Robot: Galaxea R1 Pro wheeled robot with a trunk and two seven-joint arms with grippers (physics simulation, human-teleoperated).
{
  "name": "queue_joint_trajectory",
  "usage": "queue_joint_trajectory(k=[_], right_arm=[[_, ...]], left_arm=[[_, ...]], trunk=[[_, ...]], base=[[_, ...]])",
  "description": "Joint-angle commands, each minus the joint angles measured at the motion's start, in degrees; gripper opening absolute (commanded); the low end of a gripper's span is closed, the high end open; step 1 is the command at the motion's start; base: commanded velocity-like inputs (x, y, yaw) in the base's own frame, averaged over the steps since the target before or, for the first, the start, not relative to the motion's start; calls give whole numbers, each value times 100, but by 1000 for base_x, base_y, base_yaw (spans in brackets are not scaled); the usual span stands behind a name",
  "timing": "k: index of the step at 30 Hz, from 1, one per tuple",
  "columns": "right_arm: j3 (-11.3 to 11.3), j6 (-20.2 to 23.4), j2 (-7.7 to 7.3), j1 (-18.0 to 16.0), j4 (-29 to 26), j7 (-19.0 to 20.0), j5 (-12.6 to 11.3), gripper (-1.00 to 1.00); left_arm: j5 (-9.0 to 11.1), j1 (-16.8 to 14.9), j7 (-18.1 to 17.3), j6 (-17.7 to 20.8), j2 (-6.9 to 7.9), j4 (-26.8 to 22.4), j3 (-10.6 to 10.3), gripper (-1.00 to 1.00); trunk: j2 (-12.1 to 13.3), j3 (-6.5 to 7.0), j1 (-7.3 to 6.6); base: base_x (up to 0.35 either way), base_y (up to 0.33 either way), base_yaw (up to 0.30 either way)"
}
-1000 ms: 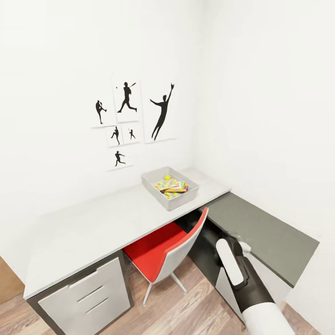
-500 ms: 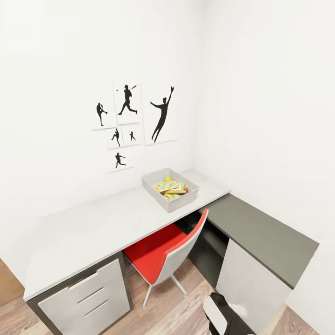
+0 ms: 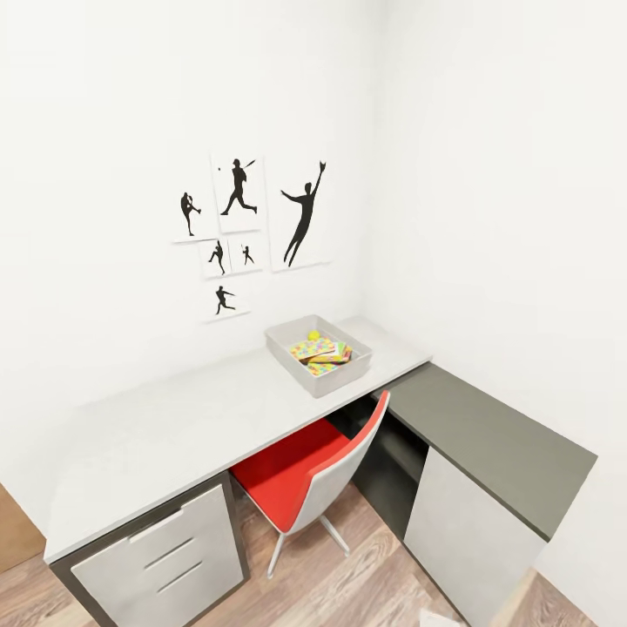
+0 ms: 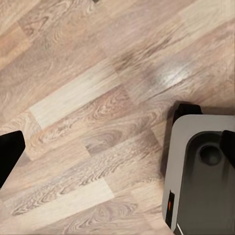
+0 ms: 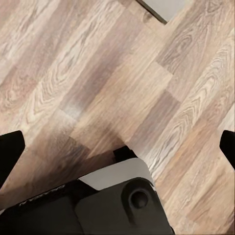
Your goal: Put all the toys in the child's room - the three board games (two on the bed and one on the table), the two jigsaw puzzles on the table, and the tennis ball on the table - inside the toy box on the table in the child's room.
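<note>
— While the head camera looks down into the white-walled corner, what lies at the far left?

— A brown wooden door edge (image 3: 17,529) at the margin, then the long white-topped table (image 3: 174,427) with its white drawers with slim handles (image 3: 165,557) beneath. On the wall above hang black baseball-player silhouette pictures (image 3: 248,222).

— And moving right?

— A red-seated chair with a white shell back (image 3: 309,475) is tucked under the table, standing on the wood-plank floor (image 3: 357,583). Behind it, near the table's right end, sits the shallow light grey toy box (image 3: 318,353). Inside it I see the small yellow-green tennis ball (image 3: 313,334) toward the wall side, just beside a flat square with a multicoloured jigsaw-piece pattern (image 3: 311,347). A flat reddish game box (image 3: 334,353) lies over the pile on the right. How many pieces are stacked there I cannot tell.

— Further right?

— The lower dark grey-topped unit (image 3: 488,435) adjoins the table at the corner and runs along the right wall.

— The arms?

— Both wrist cameras point down at the floor. The left gripper (image 4: 117,147) has its black fingertips (image 4: 10,154) at opposite edges of the picture, spread wide with nothing between them; the robot's grey and black base (image 4: 200,176) is below it. The right gripper (image 5: 117,147) is likewise spread wide and empty, fingertips (image 5: 10,152) far apart, above another part of the base (image 5: 117,200).
</note>
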Motion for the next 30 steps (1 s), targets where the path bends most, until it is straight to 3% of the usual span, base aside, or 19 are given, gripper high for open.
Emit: queue_joint_trajectory(k=[1, 6, 17, 21, 30], right_arm=[[58, -15, -10, 16, 33, 173, -24, 100], [72, -455, -61, 183, 102, 655, -27, 100], [65, -620, -73, 351, 102, 697, -35, 100], [70, -900, -74, 386, 106, 698, -35, 100], [73, -1029, -74, 443, 110, 698, -33, 100]], left_arm=[[-54, -3, -13, -21, 4, 15, 49, 100], [-44, 43, -13, -29, 6, 13, 50, 100], [-26, 50, -12, -30, 6, 20, 50, 100], [-15, 85, -9, -41, 6, 21, 50, 100], [-17, 143, -11, -228, 6, 22, 50, 100]], trunk=[[-13, -13, 4], [-13, -13, 4], [-13, -13, 4], [-13, -16, 4], [-13, -51, 4]], base=[[0, 0, 0], [0, 0, 0], [-72, 29, 0], [-212, 131, -20], [-48, 28, -184]])
